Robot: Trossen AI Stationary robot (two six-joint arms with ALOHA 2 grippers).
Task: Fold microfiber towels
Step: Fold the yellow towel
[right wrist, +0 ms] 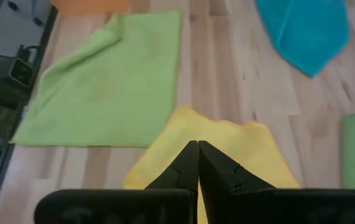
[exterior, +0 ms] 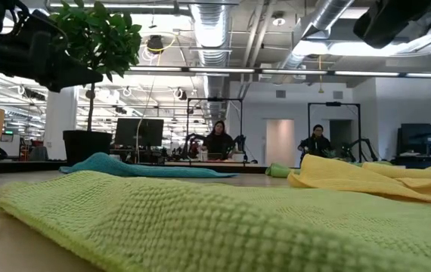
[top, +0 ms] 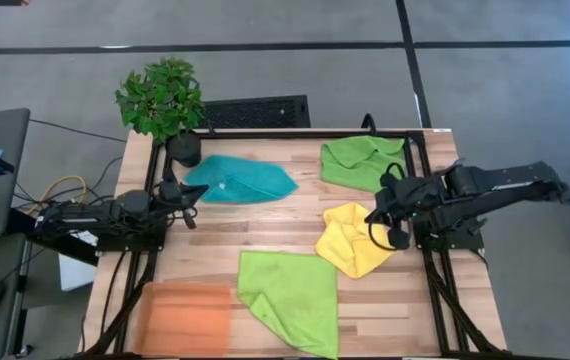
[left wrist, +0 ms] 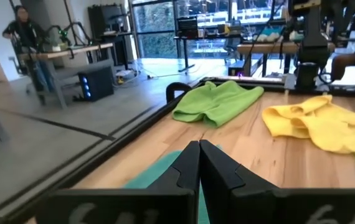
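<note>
Four towels lie flat or crumpled on the wooden table. A teal towel [top: 240, 180] is at the far left. A crumpled lime green towel [top: 363, 160] is at the far right. A crumpled yellow towel [top: 353, 238] is at the right. A second lime green towel [top: 290, 298] lies spread at the near centre. My left gripper [top: 192, 196] is shut at the teal towel's left edge [left wrist: 159, 177]. My right gripper [top: 376, 216] is shut over the yellow towel's far right part [right wrist: 227, 146]. No cloth shows between either pair of fingers.
An orange bin stands at the near left corner. A potted plant [top: 163, 100] stands at the far left corner. A black frame [top: 420, 150] runs along the table's sides. Bare wood lies between the towels at the centre. People sit at desks in the room behind [exterior: 219, 142].
</note>
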